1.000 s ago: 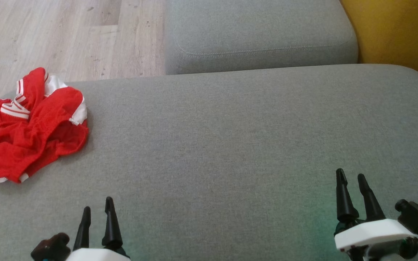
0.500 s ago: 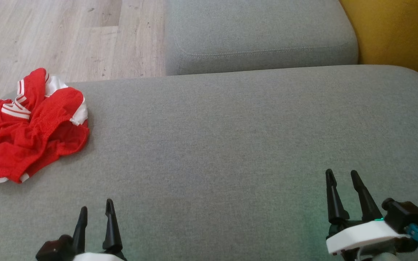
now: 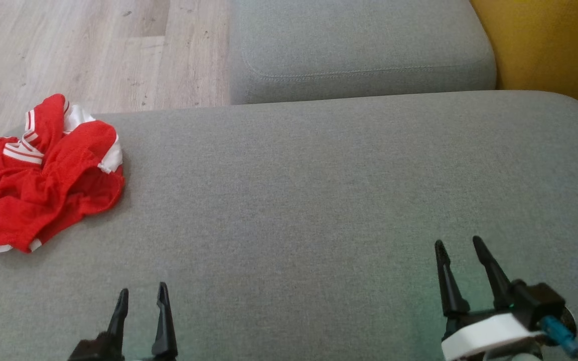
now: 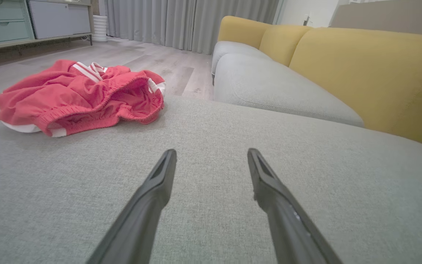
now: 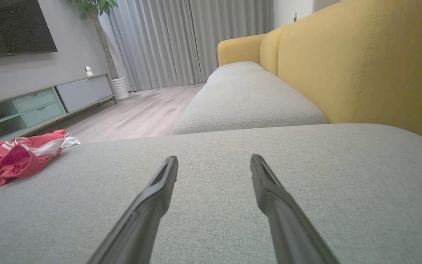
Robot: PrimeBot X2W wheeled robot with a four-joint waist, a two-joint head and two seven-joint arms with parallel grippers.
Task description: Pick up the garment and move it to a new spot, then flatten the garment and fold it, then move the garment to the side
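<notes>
The garment is a crumpled heap of red mesh cloth with white stripes, lying at the far left of the grey sofa cushion. The left wrist view has the garment ahead and to the left, and it lies at the left edge in the right wrist view. My left gripper hovers open and empty near the cushion's front edge, well short of the cloth. At the lower right my right gripper is open too, with nothing between its fingers.
A second grey cushion adjoins the far side. The yellow sofa back rises on the right. Wooden floor lies past the garment on the left, with a low cabinet and curtains farther off.
The left gripper has barely moved, and the right one has shifted left. The garment has not moved.
</notes>
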